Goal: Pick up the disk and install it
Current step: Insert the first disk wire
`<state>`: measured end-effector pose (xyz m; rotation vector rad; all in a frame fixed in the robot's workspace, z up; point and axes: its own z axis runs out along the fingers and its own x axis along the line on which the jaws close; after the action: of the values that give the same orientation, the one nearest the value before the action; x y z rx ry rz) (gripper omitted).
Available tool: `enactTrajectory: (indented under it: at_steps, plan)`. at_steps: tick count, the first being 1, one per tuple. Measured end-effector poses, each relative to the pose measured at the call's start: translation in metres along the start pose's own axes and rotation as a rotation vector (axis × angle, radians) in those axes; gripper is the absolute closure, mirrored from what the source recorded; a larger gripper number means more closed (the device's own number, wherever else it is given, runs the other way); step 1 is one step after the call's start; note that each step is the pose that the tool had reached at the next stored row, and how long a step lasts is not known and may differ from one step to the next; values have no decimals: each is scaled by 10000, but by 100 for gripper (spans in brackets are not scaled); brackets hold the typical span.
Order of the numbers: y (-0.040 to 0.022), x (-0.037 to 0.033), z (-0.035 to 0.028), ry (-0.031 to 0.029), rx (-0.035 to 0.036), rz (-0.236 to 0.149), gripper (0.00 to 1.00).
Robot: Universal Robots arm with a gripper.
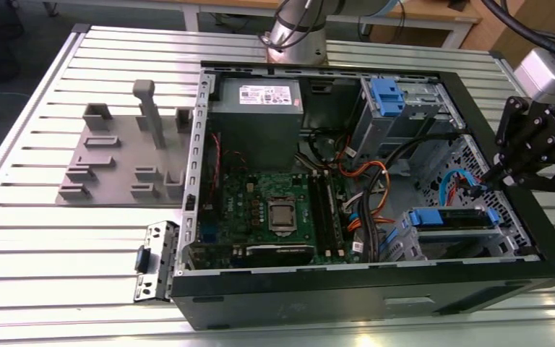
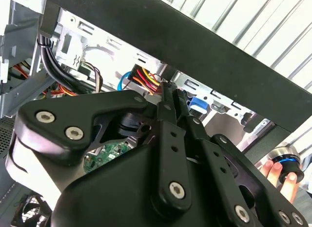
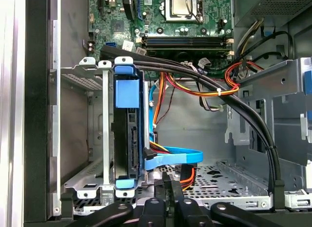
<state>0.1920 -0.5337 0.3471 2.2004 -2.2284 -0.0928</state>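
In the exterior view, your gripper (image 1: 497, 173) hangs at the right of the frame, just inside the open computer case (image 1: 374, 285) at its right wall. The jaws are nearly shut, with a cable connector between them; in both wrist views the two fingers (image 2: 168, 114) stand a narrow gap apart. The disk (image 1: 451, 218) already sits in the drive cage (image 1: 470, 242) at the lower right of the exterior view, its blue carrier frame showing. In the first wrist view it stands left of centre in the cage, blue frame at both ends.

Watch the cables. A blue data cable (image 3: 175, 157) runs from the disk's connector toward the fingertips, and red and yellow power wires (image 3: 195, 88) loop close by. I judge that any sideways drift could snag these and tug the connector loose. A thick black cable bundle (image 3: 243, 110) crosses the right of that view too. A person's hand (image 2: 279, 175) holds a knob at the lower right of the second wrist view, near the arm.
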Motion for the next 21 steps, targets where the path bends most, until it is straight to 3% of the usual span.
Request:
enactTrajectory:
  at_steps: [7, 16, 21]
  plan:
    - [1, 4, 0, 0, 0, -1, 84]
    - [105, 211, 30, 0, 0, -10, 84]
    - [179, 249, 67, 1, 0, -9, 84]
